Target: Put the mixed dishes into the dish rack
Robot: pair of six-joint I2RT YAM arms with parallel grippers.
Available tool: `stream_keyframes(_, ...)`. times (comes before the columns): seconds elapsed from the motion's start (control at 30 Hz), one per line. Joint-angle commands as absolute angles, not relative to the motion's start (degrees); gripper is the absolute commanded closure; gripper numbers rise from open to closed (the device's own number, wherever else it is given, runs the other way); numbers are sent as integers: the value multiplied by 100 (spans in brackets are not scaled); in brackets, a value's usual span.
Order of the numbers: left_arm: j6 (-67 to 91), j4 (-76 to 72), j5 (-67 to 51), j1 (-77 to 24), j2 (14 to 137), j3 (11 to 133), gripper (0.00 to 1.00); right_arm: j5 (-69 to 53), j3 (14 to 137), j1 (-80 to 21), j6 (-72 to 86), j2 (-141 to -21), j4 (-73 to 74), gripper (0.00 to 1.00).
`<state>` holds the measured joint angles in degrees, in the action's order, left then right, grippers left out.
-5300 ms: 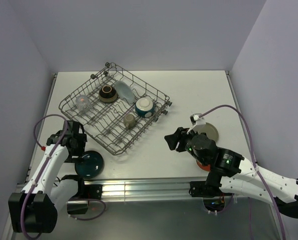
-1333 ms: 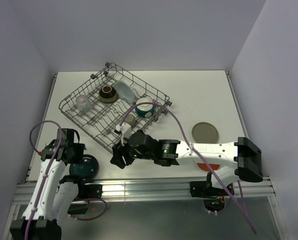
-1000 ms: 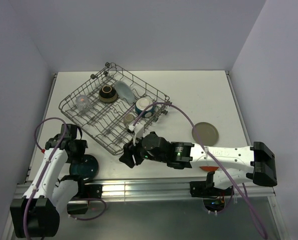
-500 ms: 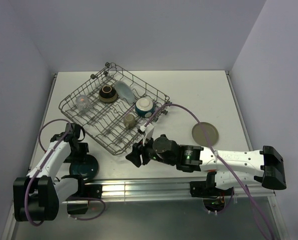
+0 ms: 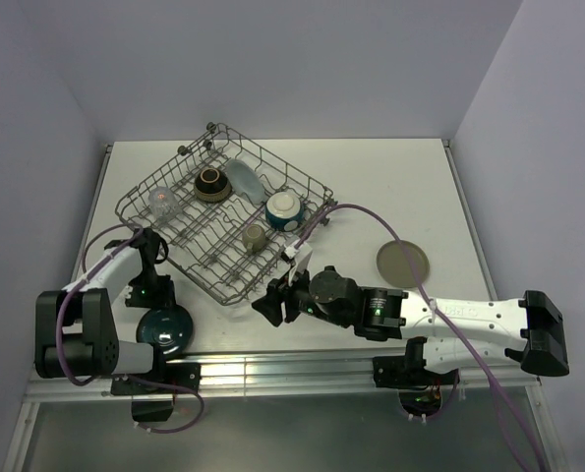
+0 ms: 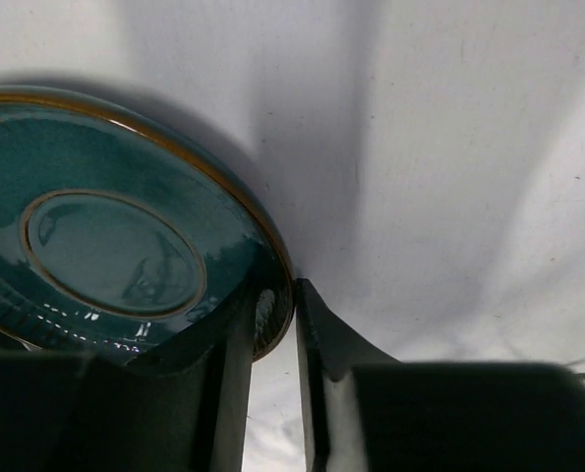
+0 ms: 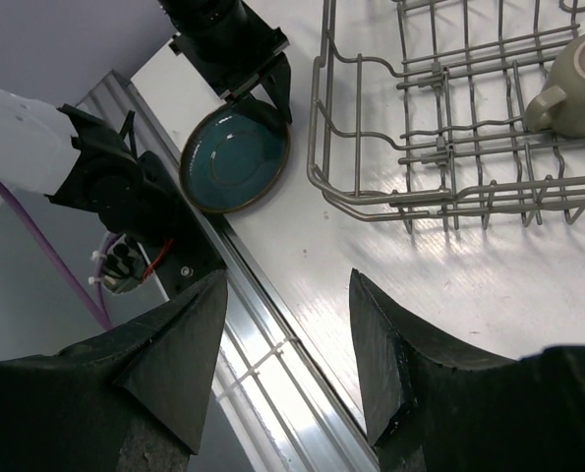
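My left claw (image 6: 272,317) is closed on the far rim of the dish (image 6: 115,246), one finger inside the edge and one outside. The dish lies flat on the white table (image 5: 390,187), close to the near left edge and just beside the low corner of the rack (image 7: 315,118). I judge that the step is to lift this dish and stand it between the tines. The glaze is dark teal, very glossy, with a thin golden line at the rim, so I think it is slippery. I should bite deeper on the rim before I raise it, tilt it slowly, and not swing it. The dish is shallow and round, so it must go in on its edge, in a free row.

The rack is thin grey metal wire and could catch the rim if I come in too low. A pale mug (image 7: 572,84) sits inside it.

My right claw (image 7: 287,280) is partly open and holds nothing, hovering over the table by the rack's near corner. A flat, matte grey plate (image 5: 402,263) waits on the table further right.
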<state>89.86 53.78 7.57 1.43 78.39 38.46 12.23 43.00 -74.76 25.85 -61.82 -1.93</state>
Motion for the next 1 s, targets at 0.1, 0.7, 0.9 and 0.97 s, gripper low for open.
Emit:
stream_keyframes(0.1, 9123, 4817, 1063, 141, 7762, 3103, 83, 1397, 4149, -7515, 2487, -5898, -519, 40)
stream_keyframes(0.7, 8569, 6011, 1908, 141, 5627, 3692, 100, 967, 4798, -7515, 2514, -7092, -827, 41)
stream_keyframes(0.9, 8473, 6134, 1705, 141, 4949, 3560, 100, 511, 5685, -7594, 2250, -7997, -738, 41)
stream_keyframes(0.97, 8411, 6196, 1679, 141, 4878, 3586, 100, 196, 6063, -7585, 2110, -8426, -633, 41)
